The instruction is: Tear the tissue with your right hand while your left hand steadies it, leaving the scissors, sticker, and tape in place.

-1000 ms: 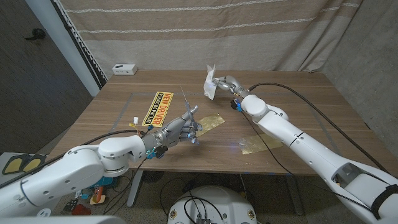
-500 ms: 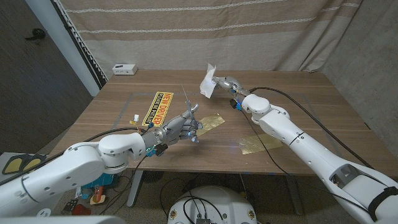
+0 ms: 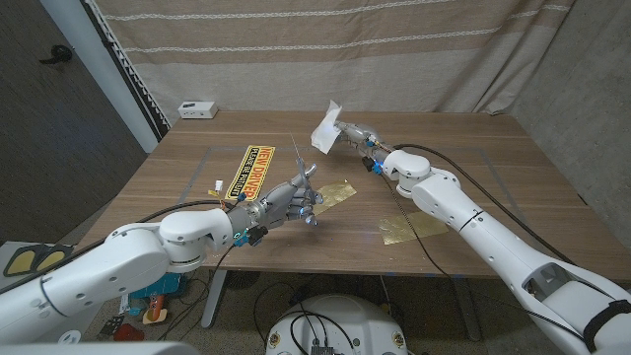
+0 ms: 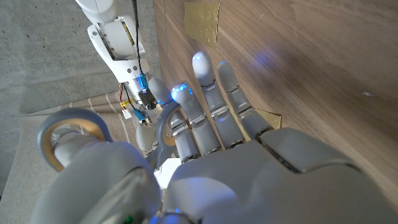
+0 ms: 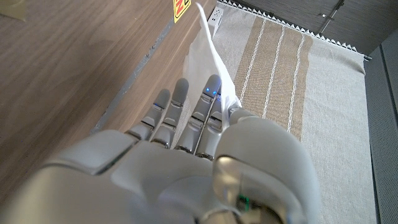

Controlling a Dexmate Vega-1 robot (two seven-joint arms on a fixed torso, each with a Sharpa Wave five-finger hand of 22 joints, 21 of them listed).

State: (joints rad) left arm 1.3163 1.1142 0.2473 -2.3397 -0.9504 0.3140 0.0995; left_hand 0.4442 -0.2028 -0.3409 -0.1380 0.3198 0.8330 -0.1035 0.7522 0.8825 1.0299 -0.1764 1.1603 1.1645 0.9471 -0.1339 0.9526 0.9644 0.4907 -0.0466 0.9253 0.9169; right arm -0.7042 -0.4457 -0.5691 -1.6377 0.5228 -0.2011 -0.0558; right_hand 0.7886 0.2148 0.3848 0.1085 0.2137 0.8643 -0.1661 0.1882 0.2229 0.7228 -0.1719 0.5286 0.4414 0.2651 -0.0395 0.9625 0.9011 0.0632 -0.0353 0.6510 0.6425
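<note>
My right hand (image 3: 353, 132) is raised over the far middle of the table and pinches a white piece of tissue (image 3: 324, 126); the right wrist view shows that tissue (image 5: 209, 56) standing up past its fingers (image 5: 186, 106). My left hand (image 3: 291, 202) hovers over the near middle with a pair of scissors in its fingers, the thin blade sticking up. In the left wrist view a bit of white (image 4: 164, 178) shows between thumb and fingers. The two hands are well apart. The yellow NEW DRIVER sticker (image 3: 246, 170) lies flat, left of centre.
Gold tape patches lie by the left hand (image 3: 333, 192) and near the right forearm (image 3: 407, 227). A small white box (image 3: 198, 108) sits at the far left corner. A small white plug on yellow wires sticks out from my left wrist near the sticker. A curtain hangs behind the table.
My right hand has drifted a little to the left and farther away, carrying its tissue piece. The left hand has stayed almost still.
</note>
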